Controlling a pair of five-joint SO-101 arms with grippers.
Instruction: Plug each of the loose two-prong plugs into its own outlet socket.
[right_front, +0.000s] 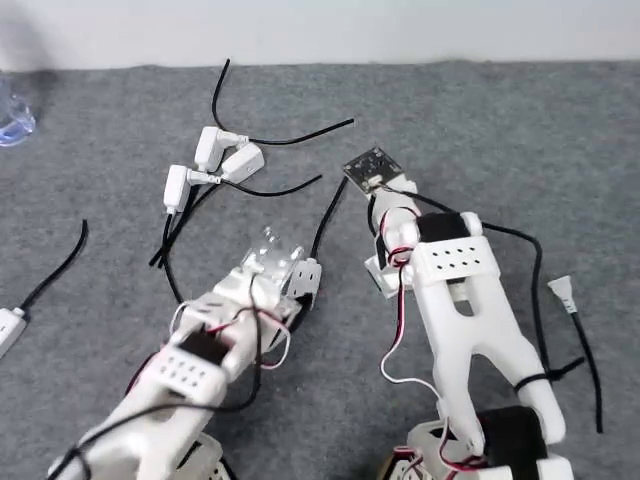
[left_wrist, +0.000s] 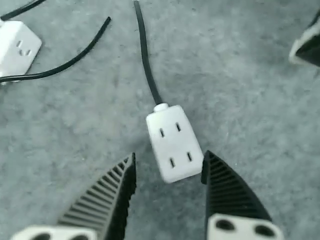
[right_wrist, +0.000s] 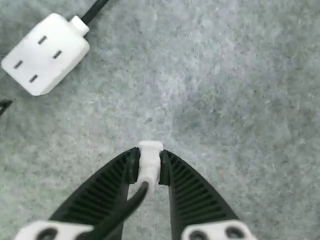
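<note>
High view: left gripper (right_front: 298, 278) sits 5 o'clock from white plug cluster (right_front: 215, 160); 1 loose plug (right_front: 560, 290) at 3 o'clock of right arm (right_front: 460, 300). Left wrist: claw released, fingers (left_wrist: 112, 192) flanking outlet socket (left_wrist: 174, 142). Right wrist: right gripper (right_wrist: 149, 155) clenched on white plug (right_wrist: 149, 165), outlet socket nearby.

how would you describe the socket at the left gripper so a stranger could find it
On the grey carpet, find the open left gripper. Between its fingertips lies a white outlet socket, four slots facing up, one black cord running away from it. Unlike the cluster of white connectors farther back, it lies alone.
</note>
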